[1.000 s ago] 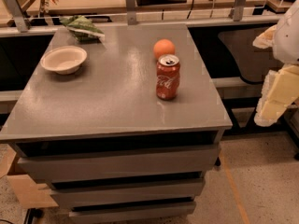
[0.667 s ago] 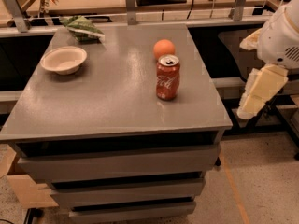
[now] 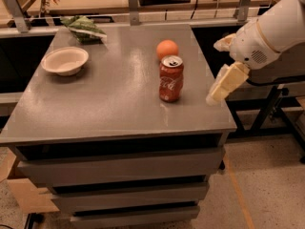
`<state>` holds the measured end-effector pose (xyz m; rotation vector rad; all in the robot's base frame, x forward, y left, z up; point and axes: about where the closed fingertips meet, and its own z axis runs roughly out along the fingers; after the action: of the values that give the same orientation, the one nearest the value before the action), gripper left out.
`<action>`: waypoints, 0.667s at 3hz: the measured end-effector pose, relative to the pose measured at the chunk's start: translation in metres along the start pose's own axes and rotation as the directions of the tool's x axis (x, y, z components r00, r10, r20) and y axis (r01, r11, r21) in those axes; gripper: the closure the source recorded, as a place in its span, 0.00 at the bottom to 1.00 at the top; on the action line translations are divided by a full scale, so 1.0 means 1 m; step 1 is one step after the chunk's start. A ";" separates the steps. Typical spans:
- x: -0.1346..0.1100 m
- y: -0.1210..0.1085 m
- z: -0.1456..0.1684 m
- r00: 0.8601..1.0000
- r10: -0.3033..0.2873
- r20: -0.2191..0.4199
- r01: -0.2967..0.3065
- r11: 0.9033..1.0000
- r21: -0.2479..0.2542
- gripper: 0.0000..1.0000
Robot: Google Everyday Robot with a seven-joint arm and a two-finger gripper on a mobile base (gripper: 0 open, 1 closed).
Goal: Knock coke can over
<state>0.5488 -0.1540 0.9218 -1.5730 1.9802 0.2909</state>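
Small red cylindrical metal soda can [image 3: 171, 78] w/ white script lettering down its side & silver top w/ pull tab. Stands upright on the grey desk [image 3: 109, 99], right half, approx. mid-depth, set in from the right edge. Cream-coloured end effector [image 3: 218, 90] hangs to the can's right, over the desk's right edge, angled down-left, apart from can, no contact.
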 end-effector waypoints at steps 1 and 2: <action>-0.022 -0.003 0.017 0.987 0.031 0.155 -0.026 0.999 -0.036 0.00; -0.040 0.005 0.032 0.965 0.059 0.256 -0.034 0.994 -0.101 0.00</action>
<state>0.5594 -0.1033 0.9177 -1.4645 1.8246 0.5883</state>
